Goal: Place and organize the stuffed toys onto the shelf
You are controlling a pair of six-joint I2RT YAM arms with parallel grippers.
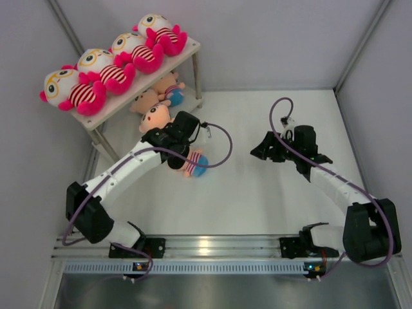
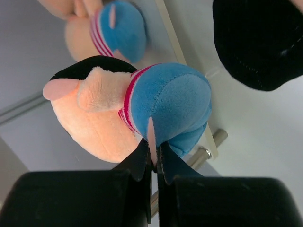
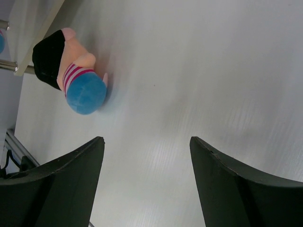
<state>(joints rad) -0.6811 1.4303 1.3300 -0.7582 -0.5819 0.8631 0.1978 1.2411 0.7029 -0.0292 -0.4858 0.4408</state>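
Observation:
Four white-headed pink stuffed toys [image 1: 109, 64] sit in a row on the top board of the shelf [image 1: 187, 48]. Two peach-faced dolls [image 1: 168, 87] lie on the lower board. My left gripper [image 1: 162, 133] is shut on a thin peach limb of a black-haired doll [image 1: 154, 117] in blue pants, held up beside the shelf's lower tier; in the left wrist view the jaws [image 2: 152, 153] pinch it under the blue pants [image 2: 170, 101]. Another such doll [image 1: 194, 164] lies on the table under the left arm and shows in the right wrist view [image 3: 75, 80]. My right gripper [image 1: 267, 151] [image 3: 147, 139] is open and empty.
The shelf's metal legs [image 1: 106, 145] stand near the left arm. Grey enclosure walls [image 1: 26, 161] close in left, back and right. In the left wrist view the lower board edge [image 2: 175, 42] and a leg [image 2: 208, 146] are right behind the held doll, with a black plush shape [image 2: 260, 42] at top right.

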